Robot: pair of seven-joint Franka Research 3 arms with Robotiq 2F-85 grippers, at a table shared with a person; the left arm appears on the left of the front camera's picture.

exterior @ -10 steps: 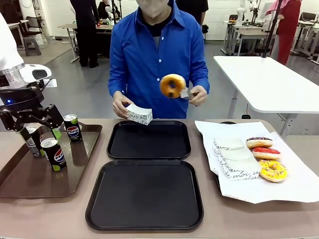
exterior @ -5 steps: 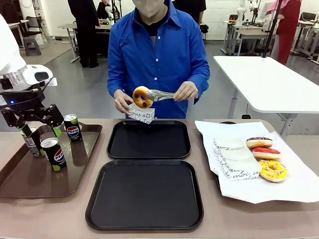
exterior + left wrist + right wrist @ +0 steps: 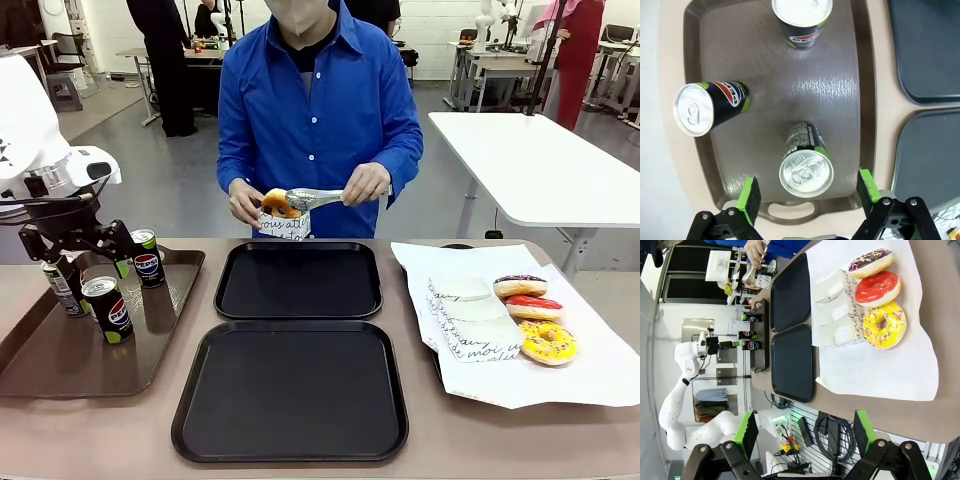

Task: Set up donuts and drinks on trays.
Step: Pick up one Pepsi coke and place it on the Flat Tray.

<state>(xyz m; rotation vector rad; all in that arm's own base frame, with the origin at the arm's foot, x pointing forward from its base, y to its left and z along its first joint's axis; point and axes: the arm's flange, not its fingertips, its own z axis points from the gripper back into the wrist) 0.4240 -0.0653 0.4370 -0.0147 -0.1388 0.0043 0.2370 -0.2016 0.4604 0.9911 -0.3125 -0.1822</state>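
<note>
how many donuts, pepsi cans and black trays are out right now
donuts: 4 (chocolate, red, yellow, glazed in the person's tongs)
Pepsi cans: 3
black trays: 2
total: 9

The trays [image 3: 290, 390] are black, the brown tray [image 3: 60, 365] grained. Black cans [image 3: 107, 310] carry red-white-blue logos (green near the base). A chocolate donut [image 3: 519, 286], red donut [image 3: 533, 305], sprinkled yellow donut [image 3: 547, 342]; white sleeves [image 3: 470, 325], black script.
</note>
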